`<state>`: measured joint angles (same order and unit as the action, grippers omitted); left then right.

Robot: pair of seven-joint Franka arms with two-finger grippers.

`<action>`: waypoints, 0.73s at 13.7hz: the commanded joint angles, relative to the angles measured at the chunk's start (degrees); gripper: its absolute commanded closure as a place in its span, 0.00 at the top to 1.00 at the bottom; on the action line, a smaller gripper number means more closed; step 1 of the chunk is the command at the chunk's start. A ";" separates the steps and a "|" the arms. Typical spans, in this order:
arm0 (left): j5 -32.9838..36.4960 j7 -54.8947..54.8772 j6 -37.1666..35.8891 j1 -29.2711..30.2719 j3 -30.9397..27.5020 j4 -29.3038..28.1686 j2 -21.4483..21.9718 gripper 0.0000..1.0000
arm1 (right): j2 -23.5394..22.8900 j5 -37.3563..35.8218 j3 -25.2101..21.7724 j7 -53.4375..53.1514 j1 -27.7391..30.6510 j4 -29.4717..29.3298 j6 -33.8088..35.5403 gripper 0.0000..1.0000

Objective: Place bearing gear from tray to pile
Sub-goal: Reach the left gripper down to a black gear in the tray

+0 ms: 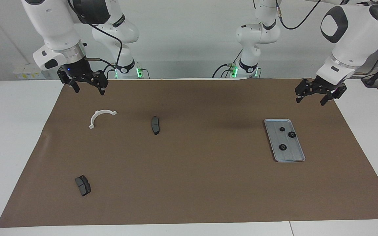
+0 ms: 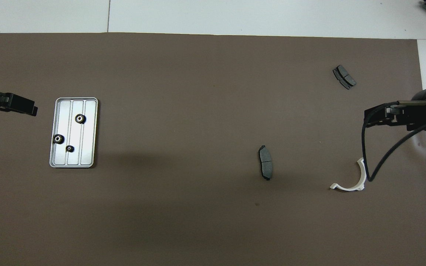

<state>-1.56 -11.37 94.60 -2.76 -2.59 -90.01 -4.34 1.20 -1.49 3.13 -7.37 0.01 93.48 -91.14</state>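
The silver ribbed tray [image 1: 294, 154] [image 2: 87, 147] lies on the brown mat toward the left arm's end of the table. Three small black bearing gears rest in it: one [image 1: 282, 129] [image 2: 70, 148], a second [image 1: 292, 134] [image 2: 58, 139] and a third [image 1: 283, 147] [image 2: 80, 118]. My left gripper [image 1: 310, 101] [image 2: 31, 109] hangs open and empty over the mat's edge beside the tray, touching nothing. My right gripper [image 1: 89, 91] [image 2: 368, 118] hangs open and empty over the mat's corner at the right arm's end. No pile is in view.
A dark brake pad [image 1: 155, 125] [image 2: 265, 162] lies near the mat's middle. Another brake pad [image 1: 82, 185] [image 2: 344, 77] lies farther from the robots at the right arm's end. A white curved bracket [image 1: 101, 117] [image 2: 353, 181] sits under the right gripper's side.
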 commanded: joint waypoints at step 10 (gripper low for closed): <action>1.03 0.82 17.68 0.04 -0.40 -17.63 2.32 1.00 | 0.55 1.40 0.73 3.06 0.60 0.56 0.08 1.00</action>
<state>-1.43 -11.33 105.81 -2.71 -2.85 -100.97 -3.68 1.20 -1.37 3.44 -6.17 0.13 93.49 -91.11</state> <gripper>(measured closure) 0.000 0.000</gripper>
